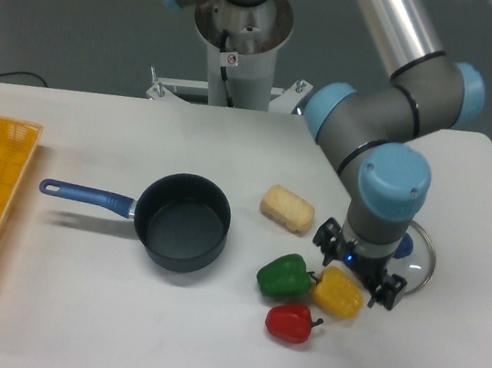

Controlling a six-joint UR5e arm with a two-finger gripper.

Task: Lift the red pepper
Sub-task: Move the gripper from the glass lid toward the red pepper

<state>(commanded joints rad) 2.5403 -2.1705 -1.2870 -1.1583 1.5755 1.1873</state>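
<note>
On white table, red pepper, gripper above yellow pepper

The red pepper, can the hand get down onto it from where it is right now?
Probably yes. The red pepper lies uncovered at the front, apart from the green pepper. The hand hangs over the yellow pepper just behind it, which crowds that side.

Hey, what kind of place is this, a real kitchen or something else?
Most likely a robotics lab, not a kitchen. An industrial robot arm is bolted at the edge of a plain white table, and the peppers, red pepper included, lie loose beside a pot with no stove or sink in view.
</note>
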